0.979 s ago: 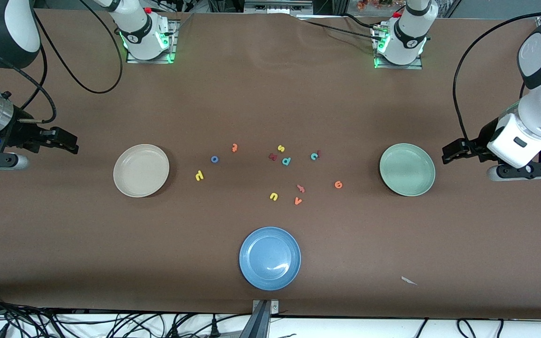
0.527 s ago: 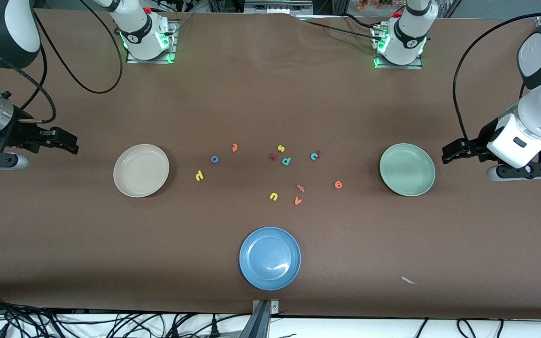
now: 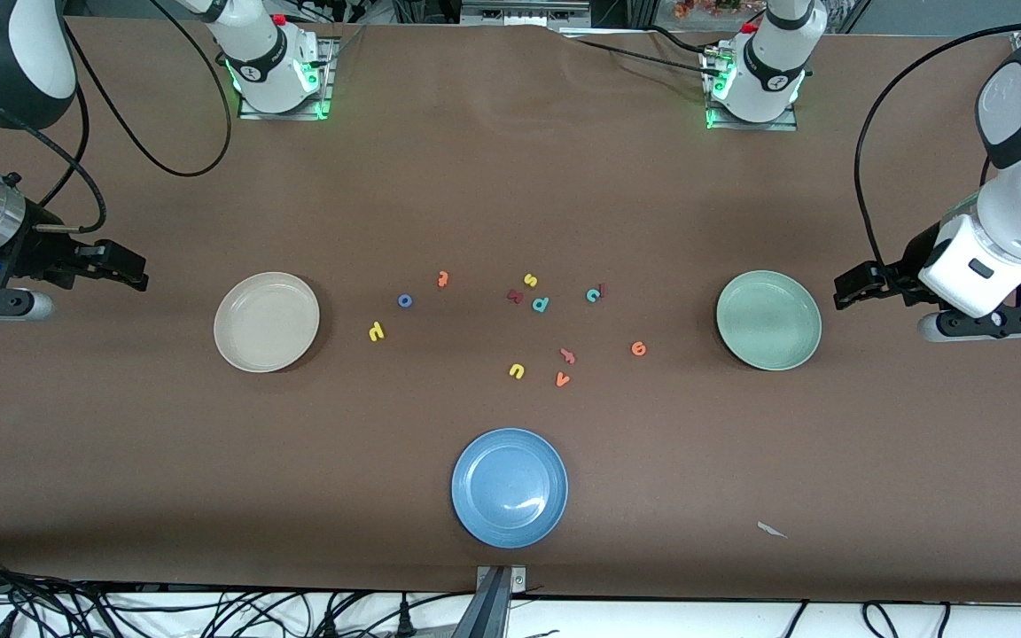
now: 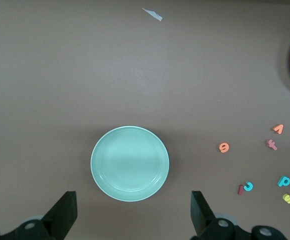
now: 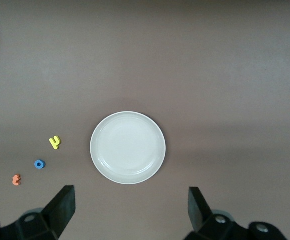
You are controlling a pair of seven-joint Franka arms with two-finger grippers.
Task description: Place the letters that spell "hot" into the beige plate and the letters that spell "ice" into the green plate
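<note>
The empty beige plate (image 3: pixel 267 321) lies toward the right arm's end, the empty green plate (image 3: pixel 768 319) toward the left arm's. Between them on the table lie the yellow h (image 3: pixel 376 331), blue o (image 3: pixel 404 300) and orange t (image 3: pixel 443 279), nearest the beige plate. The teal c (image 3: pixel 593 295) touches the dark red i (image 3: pixel 603 289), and the orange e (image 3: pixel 638 348) lies nearer the camera. My right gripper (image 3: pixel 136 270) hovers open beside the beige plate (image 5: pixel 128 147). My left gripper (image 3: pixel 843 292) hovers open beside the green plate (image 4: pixel 130 163). Both hold nothing.
A blue plate (image 3: pixel 510 487) sits near the front edge. Spare letters lie mid-table: yellow s (image 3: pixel 530 280), teal p (image 3: pixel 541 304), a dark red letter (image 3: pixel 515 296), a salmon letter (image 3: pixel 567 355), yellow u (image 3: pixel 516 370), orange v (image 3: pixel 562 379). A paper scrap (image 3: pixel 771 530) lies toward the front.
</note>
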